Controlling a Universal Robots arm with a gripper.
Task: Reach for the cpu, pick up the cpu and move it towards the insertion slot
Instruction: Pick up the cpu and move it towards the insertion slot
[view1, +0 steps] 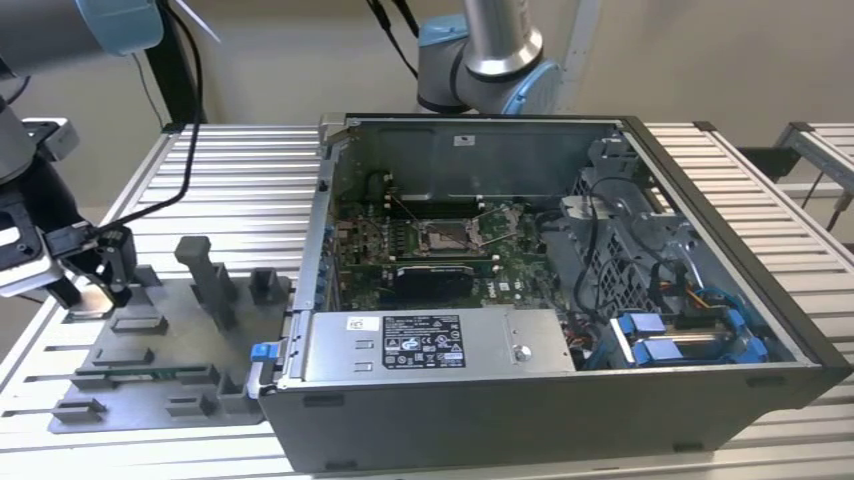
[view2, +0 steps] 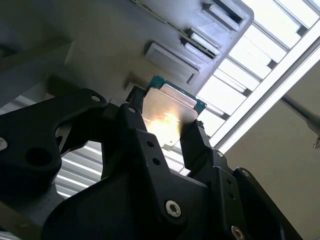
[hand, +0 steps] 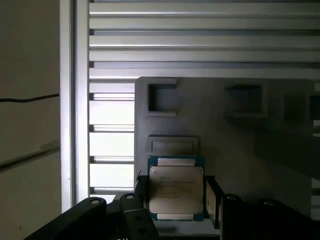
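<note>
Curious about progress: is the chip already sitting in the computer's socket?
No; the cpu sits at the end effector, far from the insertion slot.

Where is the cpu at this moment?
Both wrist views show the cpu gripped in the pincer, over the grey fixture tray at the exterior view's left.

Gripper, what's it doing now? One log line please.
black gripper | shut on small silver-beige square cpu | at grey plastic fixture plate | shiny metal-framed insertion slot: apart, inside open case

Plain beige wall behind a slatted metal table.
</note>
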